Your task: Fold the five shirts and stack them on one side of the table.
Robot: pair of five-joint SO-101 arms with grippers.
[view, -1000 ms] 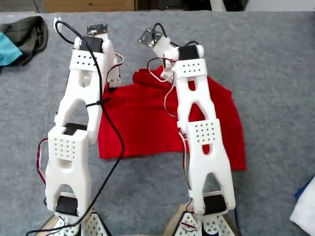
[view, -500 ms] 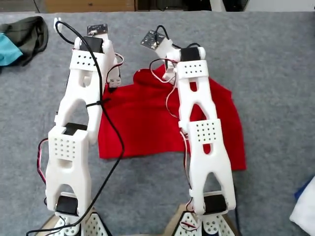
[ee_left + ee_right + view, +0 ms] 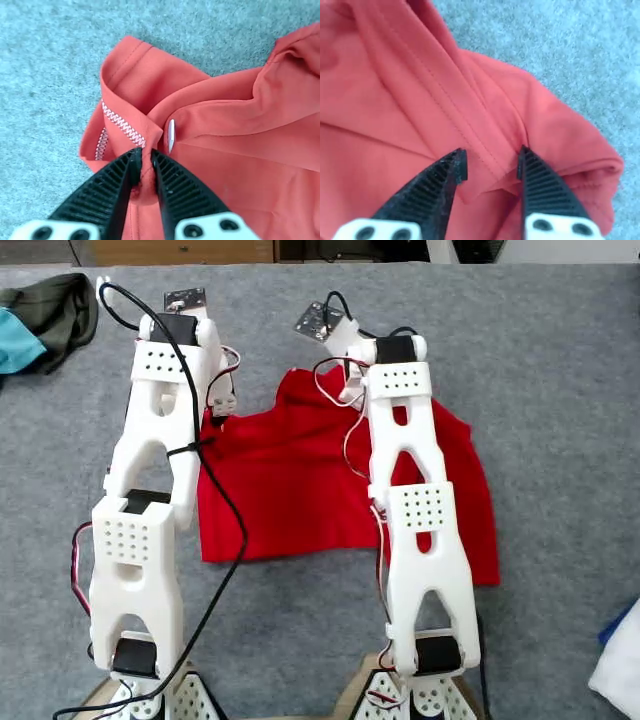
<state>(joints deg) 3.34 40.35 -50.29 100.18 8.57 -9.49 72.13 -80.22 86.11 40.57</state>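
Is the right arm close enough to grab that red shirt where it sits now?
Probably yes. The right gripper stands open right over a folded edge of the red shirt, with nothing between them.

My left gripper and right gripper now sit slightly farther apart, and the far edge of the red fabric shirt stays about where it was.

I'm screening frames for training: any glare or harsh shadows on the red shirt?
High view: even light, no glare on the red shirt. Left wrist view: soft shade under the turned-up hem by the left claw. Right wrist view: mild shading along the folds near the right claw.
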